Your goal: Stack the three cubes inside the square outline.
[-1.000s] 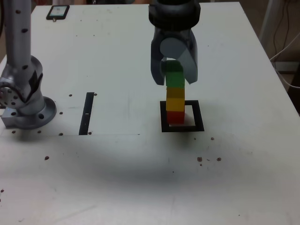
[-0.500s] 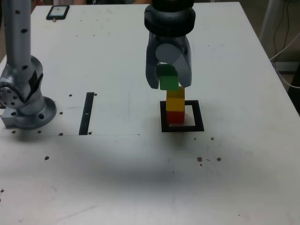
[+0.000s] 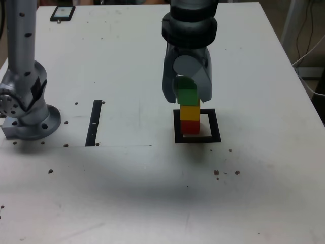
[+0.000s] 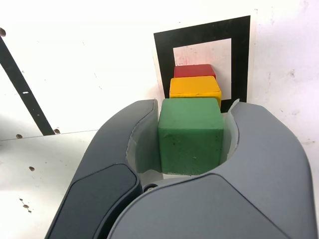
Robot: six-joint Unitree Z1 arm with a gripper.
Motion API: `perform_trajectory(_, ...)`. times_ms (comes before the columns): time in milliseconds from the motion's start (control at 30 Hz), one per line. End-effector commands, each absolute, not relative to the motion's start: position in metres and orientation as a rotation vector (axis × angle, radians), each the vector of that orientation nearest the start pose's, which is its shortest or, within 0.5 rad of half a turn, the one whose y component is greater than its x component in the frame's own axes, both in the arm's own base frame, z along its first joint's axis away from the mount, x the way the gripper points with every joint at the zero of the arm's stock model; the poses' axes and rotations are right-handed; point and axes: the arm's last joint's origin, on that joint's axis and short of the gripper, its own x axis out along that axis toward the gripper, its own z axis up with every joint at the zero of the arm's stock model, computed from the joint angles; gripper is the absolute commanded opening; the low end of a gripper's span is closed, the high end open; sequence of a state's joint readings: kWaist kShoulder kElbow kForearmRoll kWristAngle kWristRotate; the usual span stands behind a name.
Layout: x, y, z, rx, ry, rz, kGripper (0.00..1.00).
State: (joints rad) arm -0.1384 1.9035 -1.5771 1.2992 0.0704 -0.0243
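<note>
The gripper (image 3: 187, 96) is clamping the green cube (image 3: 187, 95) between its two jaws and is bringing it back down onto the stack. Half a second ago the green cube was hanging higher and slightly toward the exterior view's left, clear of the yellow cube (image 3: 190, 112). It is now sitting at the yellow cube's top face, apparently touching it; whether weight is resting on it cannot be confirmed. The yellow cube is resting on the red cube (image 3: 190, 126), which is standing inside the square outline (image 3: 177, 127), close to its border on the exterior view's left.

In the wrist view the green cube (image 4: 190, 135) is filling the gap between the jaws, with the yellow cube (image 4: 195, 88) and red cube (image 4: 194, 71) lined up below it.

Judgement: the stack is near completion; release and a straight lift are remaining.

The desk (image 3: 127, 193) is white, marked with small holes and dark specks. A thin black strip (image 3: 94, 122) is lying well apart from the outline, a robot base (image 3: 25, 109) is standing at the exterior view's left, and a phone (image 3: 62, 12) is lying at the far edge.
</note>
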Motion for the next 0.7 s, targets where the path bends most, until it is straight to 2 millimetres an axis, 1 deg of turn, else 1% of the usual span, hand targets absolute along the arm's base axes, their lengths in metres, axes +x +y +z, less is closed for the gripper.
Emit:
perform_trajectory(0,0.3311,-0.0431,0.2992,0.148,1.616,-0.034,0.25)
perform_trajectory(133,0.3314,-0.0434,0.2989,0.145,1.616,-0.037,0.46)
perform_trajectory(167,0.3313,-0.0434,0.2988,0.144,1.616,-0.038,0.53)
perform_trajectory(333,0.3296,-0.0431,0.2997,0.144,1.615,-0.037,0.8)
perform_trajectory(400,0.3288,-0.0427,0.3008,0.146,1.612,-0.029,0.89)
perform_trajectory(500,0.3274,-0.0417,0.3022,0.153,1.612,-0.013,0.97)
perform_trajectory(567,0.3265,-0.0409,0.3027,0.156,1.614,-0.003,0.99)
perform_trajectory(667,0.3253,-0.0401,0.3034,0.157,1.616,0.002,0.99)
